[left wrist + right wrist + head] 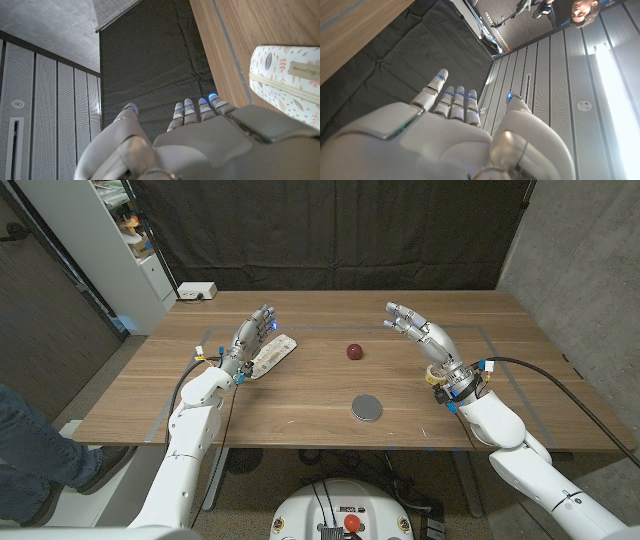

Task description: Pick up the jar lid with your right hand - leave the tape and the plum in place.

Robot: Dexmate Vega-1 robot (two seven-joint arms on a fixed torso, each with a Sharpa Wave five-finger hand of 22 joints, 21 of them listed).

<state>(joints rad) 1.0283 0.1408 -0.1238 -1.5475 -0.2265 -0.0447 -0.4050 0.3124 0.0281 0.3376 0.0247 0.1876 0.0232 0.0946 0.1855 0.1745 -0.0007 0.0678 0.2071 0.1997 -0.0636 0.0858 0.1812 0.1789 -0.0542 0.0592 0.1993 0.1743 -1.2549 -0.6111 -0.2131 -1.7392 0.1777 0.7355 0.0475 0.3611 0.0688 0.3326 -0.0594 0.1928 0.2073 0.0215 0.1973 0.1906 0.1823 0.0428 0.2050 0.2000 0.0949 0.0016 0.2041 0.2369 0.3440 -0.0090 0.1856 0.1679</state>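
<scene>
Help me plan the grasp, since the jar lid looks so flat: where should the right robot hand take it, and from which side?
Probably by opposite points of its rim, coming from above. The jar lid lies flat on the table, a thin disc with bare wood all round, so only its low edge offers purchase. The right robot hand is open.

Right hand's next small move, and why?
Probably bring the right hand toward the robot and inward over the jar lid. The hand is open and raised at the far right, while the lid lies untouched near the front edge, apart from the plum.
</scene>
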